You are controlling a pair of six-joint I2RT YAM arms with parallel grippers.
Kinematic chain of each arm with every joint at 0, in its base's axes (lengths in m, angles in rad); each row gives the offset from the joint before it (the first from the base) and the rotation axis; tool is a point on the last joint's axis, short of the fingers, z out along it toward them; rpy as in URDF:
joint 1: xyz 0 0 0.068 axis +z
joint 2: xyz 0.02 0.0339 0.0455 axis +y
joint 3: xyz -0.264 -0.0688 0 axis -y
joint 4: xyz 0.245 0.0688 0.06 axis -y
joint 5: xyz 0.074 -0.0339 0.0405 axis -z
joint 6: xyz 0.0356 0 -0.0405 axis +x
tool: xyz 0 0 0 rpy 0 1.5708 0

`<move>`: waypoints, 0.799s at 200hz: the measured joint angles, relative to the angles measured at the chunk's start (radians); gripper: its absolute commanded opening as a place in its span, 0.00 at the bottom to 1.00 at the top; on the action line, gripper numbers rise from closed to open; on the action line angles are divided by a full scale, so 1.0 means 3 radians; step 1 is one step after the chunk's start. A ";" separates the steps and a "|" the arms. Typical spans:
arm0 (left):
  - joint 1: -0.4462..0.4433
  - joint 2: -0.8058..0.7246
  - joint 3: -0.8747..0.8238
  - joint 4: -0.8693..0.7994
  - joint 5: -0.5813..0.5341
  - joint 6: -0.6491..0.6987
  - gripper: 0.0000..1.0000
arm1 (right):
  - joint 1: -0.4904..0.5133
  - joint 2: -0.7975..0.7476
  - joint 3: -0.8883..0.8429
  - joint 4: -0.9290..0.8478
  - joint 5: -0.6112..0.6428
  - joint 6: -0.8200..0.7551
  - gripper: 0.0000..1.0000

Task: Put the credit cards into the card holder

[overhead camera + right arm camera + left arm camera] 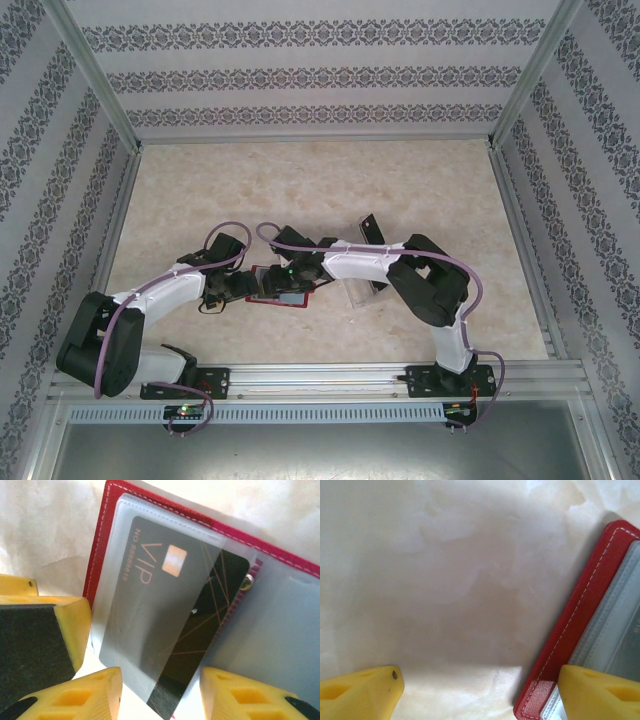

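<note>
Between the parted fingers of your right gripper [161, 680] lay the credit card [200, 625], thin, stiff, likely slick, best pinched at its bare end; your left gripper [480, 680] gaped empty.

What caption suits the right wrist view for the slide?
Dark VIP credit card half inside the open red card holder's translucent pocket, right gripper open astride its near end.
</note>
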 measured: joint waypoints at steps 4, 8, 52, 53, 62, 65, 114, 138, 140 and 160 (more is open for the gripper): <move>0.0000 -0.0001 0.0000 0.0000 0.0000 -0.0001 0.84 | -0.0001 -0.0009 -0.0006 -0.0009 0.0009 0.0000 0.46; 0.0000 -0.0003 0.0000 0.0000 -0.0001 -0.0001 0.84 | -0.0001 -0.0017 -0.0009 -0.0020 0.0018 0.0000 0.47; 0.0000 -0.0003 0.0000 0.0001 -0.0001 -0.0003 0.84 | -0.0001 -0.0036 -0.0009 -0.0031 0.0051 0.0000 0.45; 0.0000 -0.0003 0.0000 0.0001 -0.0001 -0.0003 0.84 | -0.0001 -0.0036 -0.0009 -0.0031 0.0051 0.0000 0.45; 0.0000 -0.0003 0.0000 0.0001 -0.0001 -0.0003 0.84 | -0.0001 -0.0036 -0.0009 -0.0031 0.0052 0.0000 0.45; 0.0000 -0.0003 0.0000 0.0001 -0.0001 -0.0003 0.84 | -0.0001 -0.0036 -0.0009 -0.0031 0.0052 0.0000 0.44; 0.0000 -0.0003 0.0000 0.0003 0.0000 -0.0003 0.84 | 0.0009 -0.0025 0.0069 -0.0053 0.0050 0.0000 0.42; 0.0000 -0.0003 0.0000 0.0003 0.0000 -0.0004 0.84 | 0.0062 0.0048 0.0197 -0.0055 0.0047 0.0000 0.41; 0.0000 -0.0001 0.0000 0.0003 0.0000 -0.0004 0.84 | 0.0067 0.0052 0.0203 -0.0055 0.0048 0.0000 0.41; -0.0008 -0.0001 -0.0008 0.0001 -0.0019 0.0001 0.84 | 0.0109 0.0092 0.0257 -0.0085 0.0075 -0.0004 0.41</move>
